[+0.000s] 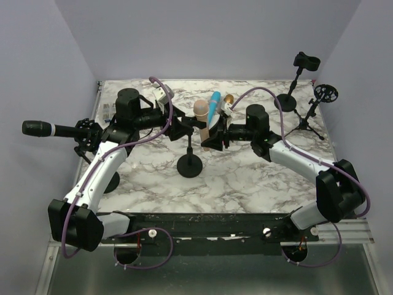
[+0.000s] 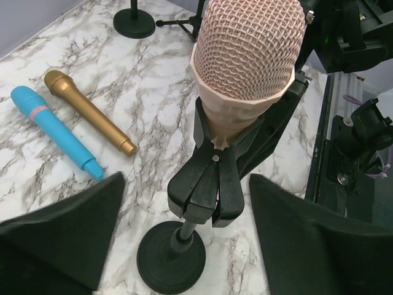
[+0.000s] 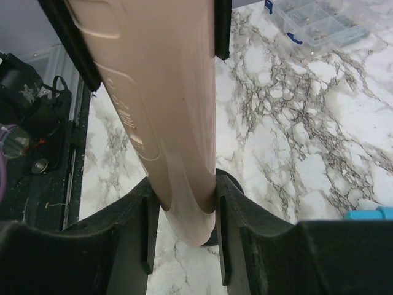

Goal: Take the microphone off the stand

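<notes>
Right gripper [image 3: 184,215] is clenched on the pink microphone [image 2: 249,49], still seated in the clip [image 2: 212,190] atop the stand [image 1: 190,165]; the lift-out remains. Left gripper [image 2: 187,184] gapes, released, flanking that clip. Beyond the stand lie a blue microphone [image 2: 55,132] and a gold microphone [image 2: 89,114], likely no obstruction.

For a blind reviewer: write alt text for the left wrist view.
A pink mic sits clipped in a black stand, with the open left hand on either side of the stand. A blue mic and a gold mic lie on the marble table at left.
</notes>
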Tool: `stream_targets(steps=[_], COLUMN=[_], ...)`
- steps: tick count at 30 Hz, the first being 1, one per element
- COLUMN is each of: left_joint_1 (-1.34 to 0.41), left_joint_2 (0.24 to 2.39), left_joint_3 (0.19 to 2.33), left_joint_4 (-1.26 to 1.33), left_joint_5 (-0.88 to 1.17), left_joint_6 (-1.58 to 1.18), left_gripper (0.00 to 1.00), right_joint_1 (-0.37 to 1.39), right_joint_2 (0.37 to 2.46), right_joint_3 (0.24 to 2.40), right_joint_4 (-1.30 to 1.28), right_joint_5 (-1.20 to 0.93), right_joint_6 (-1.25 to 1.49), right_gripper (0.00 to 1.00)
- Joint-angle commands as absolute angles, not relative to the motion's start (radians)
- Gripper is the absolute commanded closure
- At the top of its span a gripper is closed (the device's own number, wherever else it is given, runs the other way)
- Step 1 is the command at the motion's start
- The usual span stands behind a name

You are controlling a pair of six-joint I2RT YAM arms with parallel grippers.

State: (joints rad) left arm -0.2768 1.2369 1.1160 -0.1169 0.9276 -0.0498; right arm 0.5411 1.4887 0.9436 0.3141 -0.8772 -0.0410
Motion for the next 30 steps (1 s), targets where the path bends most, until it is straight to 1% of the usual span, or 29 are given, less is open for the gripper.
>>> stream_targets(steps=[1,3,4,5,9,13,18,23,26,30], left_joint_1=[-0.285,-0.289,-0.291,-0.293,-0.298,-0.305,-0.308,-0.313,-0.316,-0.323], left_joint_2=[1.233,1.238,1.236,1.229,1.208,1.200,1.202,1.201,1.194,1.180], left_joint_3=[1.158,1.168,1.167,1.161,1.141,1.140,1.142,1.146,1.144,1.141], left_joint_4=[-0.169,-0.194,-0.198,-0.195,-0.187,-0.194,-0.203,-0.208,-0.206,-0.204], left_joint_5=[0.926,0.923,0.911,0.888,0.887,0.881,0.881,0.873,0.862,0.858], left_joint_6=[0.029,0.056,0.064,0.066,0.086,0.093,0.101,0.103,0.103,0.101], left_gripper=[0.41,0.71,0.97,1.00,1.00,1.00,1.00,1.00,1.00,1.00], right_joint_1=[0.535,0.535,0.534,0.535,0.536,0.535,0.535,0.534,0.534,0.534], right_joint_2=[1.502,1.502,1.499,1.497,1.484,1.445,1.343,1.235,1.195,1.194], right_joint_3=[0.948,0.945,0.944,0.944,0.938,0.902,0.801,0.706,0.671,0.663], right_joint_4=[0.363,0.365,0.367,0.369,0.380,0.426,0.540,0.607,0.614,0.590], right_joint_5=[-0.918,-0.913,-0.908,-0.904,-0.869,-0.784,-0.630,-0.422,-0.282,-0.181], right_joint_6=[-0.005,-0.003,-0.003,-0.003,-0.003,0.030,0.056,0.070,0.083,0.114], right_gripper=[0.99,0.99,0.99,0.99,0.99,0.99,0.99,0.99,0.99,0.99])
